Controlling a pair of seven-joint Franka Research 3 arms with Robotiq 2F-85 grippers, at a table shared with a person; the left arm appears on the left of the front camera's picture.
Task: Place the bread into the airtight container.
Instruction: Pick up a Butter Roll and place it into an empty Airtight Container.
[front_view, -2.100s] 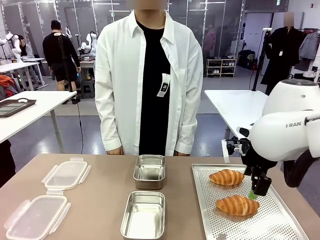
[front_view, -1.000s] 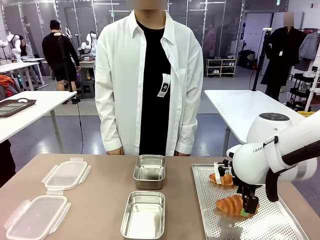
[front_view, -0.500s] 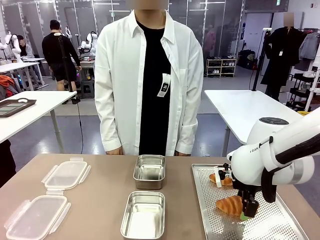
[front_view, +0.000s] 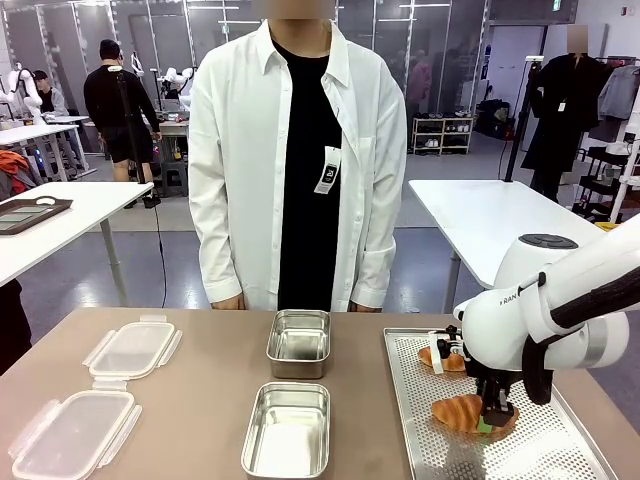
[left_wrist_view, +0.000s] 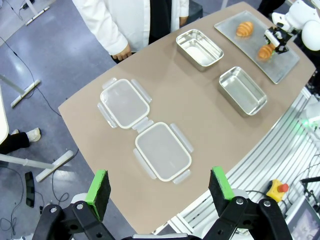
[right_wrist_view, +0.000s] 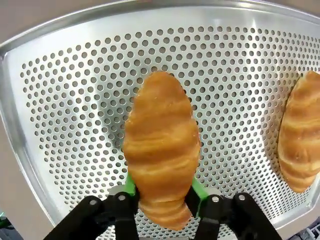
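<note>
The near bread, a golden croissant (front_view: 458, 411) (right_wrist_view: 161, 145), lies on a perforated metal tray (front_view: 545, 450) (right_wrist_view: 75, 100) at the right. My right gripper (front_view: 491, 418) (right_wrist_view: 164, 188) is shut on its end, a green pad pressing each side. Another croissant (front_view: 441, 358) (right_wrist_view: 299, 135) lies farther back on the tray. Two open steel containers (front_view: 287, 435) (front_view: 299, 343) stand mid-table. In the left wrist view my left gripper (left_wrist_view: 160, 187) hangs open high above the table, holding nothing.
Two clear snap lids (front_view: 72, 435) (front_view: 131, 349) lie at the table's left. A person in a white shirt (front_view: 298, 160) stands at the far edge, hands down at the sides. Bare brown tabletop (front_view: 200, 400) separates lids, containers and tray.
My right gripper has come down to the near croissant and its fingers have closed on it. The croissant still rests on the tray.
</note>
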